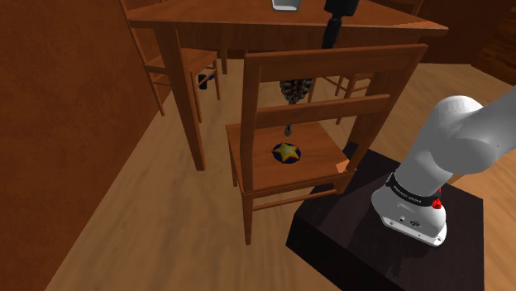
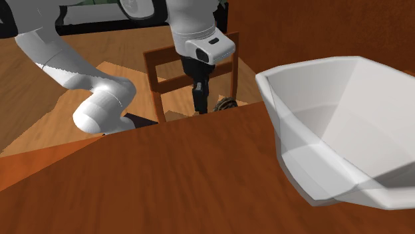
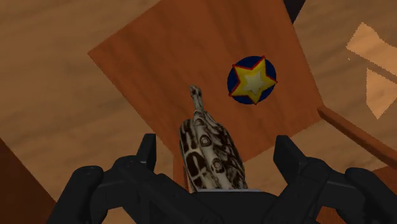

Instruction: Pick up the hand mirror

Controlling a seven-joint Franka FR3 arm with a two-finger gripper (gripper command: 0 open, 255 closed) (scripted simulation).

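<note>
My claw (image 3: 217, 145) sits over the mirror (image 3: 208, 149) above the chair (image 3: 159, 57). I cannot tell if it grips. In the shoulder view the ball (image 1: 287, 153) is at the mirror's six o'clock.

The floor (image 1: 116, 236) is laid in light wooden planks. A plain reddish-brown wall (image 1: 50, 99) closes the shoulder view's left side.

A wooden table (image 1: 240, 29) with square legs stands at the top of that view. In the second exterior view its smooth brown top occupies the foreground.

A wooden chair (image 1: 256, 157) with a two-rail back stands near the table, back toward the shoulder camera and seat toward the table. A second chair (image 1: 169, 66) and a third chair (image 1: 357, 83) stand beyond the table legs, partly hidden.

Lighting is uneven and moderate. The area beneath the table is dimmer.
</note>
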